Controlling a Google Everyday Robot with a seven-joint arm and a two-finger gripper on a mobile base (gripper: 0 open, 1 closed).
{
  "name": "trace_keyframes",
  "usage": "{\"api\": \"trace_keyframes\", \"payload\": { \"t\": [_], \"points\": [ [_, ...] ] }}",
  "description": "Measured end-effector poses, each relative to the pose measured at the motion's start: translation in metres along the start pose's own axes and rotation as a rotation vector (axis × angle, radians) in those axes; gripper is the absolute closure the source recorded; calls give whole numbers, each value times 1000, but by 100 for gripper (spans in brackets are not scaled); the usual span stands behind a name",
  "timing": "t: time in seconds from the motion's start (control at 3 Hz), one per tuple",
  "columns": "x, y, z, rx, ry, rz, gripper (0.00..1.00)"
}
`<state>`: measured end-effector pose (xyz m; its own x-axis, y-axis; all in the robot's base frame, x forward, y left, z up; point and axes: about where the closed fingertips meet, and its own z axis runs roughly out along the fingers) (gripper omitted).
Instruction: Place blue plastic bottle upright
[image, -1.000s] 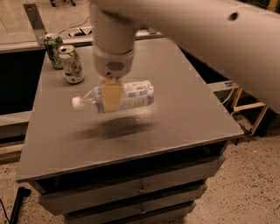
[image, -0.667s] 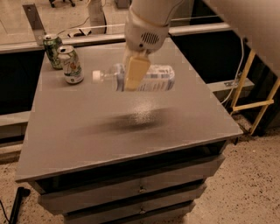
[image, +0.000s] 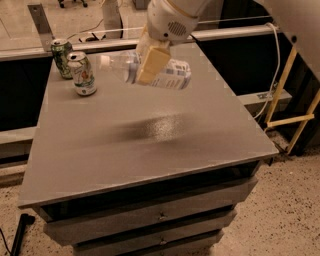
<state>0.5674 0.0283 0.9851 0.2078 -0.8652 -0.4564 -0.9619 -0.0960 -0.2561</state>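
My gripper (image: 150, 62) hangs above the grey table (image: 150, 145), over its back half. It is shut on the blue plastic bottle (image: 172, 74), a clear bottle with a white cap at its left end and a pale blue-and-white label. The bottle lies nearly sideways in the air, well above the tabletop, cap end slightly raised toward the left. One tan finger (image: 151, 64) crosses the front of the bottle's middle. The other finger is hidden behind the bottle.
Two green-and-white drink cans (image: 83, 73) (image: 61, 57) stand upright at the table's back left corner. Drawers (image: 160, 215) run under the tabletop. A yellow frame (image: 290, 100) stands to the right of the table.
The gripper has lifted the bottle higher off the table and carried it toward the back. The cans have not moved.
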Motion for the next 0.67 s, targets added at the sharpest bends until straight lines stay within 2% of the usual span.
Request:
{"api": "trace_keyframes", "payload": {
  "t": [0.33,0.67],
  "points": [
    [11,-18,34,10,-296,-34,100],
    [18,-12,-2,16,-629,-19,100]
  ]
}}
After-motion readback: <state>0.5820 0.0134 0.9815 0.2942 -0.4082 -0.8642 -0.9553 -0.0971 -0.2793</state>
